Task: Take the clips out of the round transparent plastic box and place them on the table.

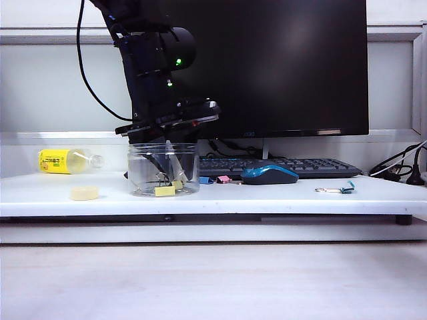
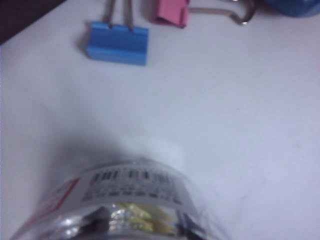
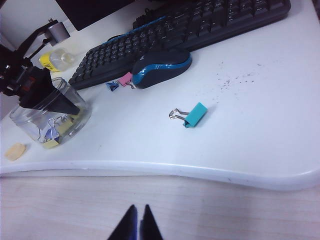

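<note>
The left tool (image 1: pixel 162 170) reaches down into the round transparent plastic box (image 1: pixel 163 169) at the tabletop's (image 1: pixel 267 197) left; its grip cannot be told. The right tool (image 3: pixel 138 222), closed and empty, hangs off the near edge. Some clips (image 1: pixel 167 189) remain inside; three are out on the table.

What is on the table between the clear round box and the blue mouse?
Two clips, seen in the exterior view: a blue clip beside the round box, then a pink clip nearer the mouse. The left gripper reaches into the box.
</note>
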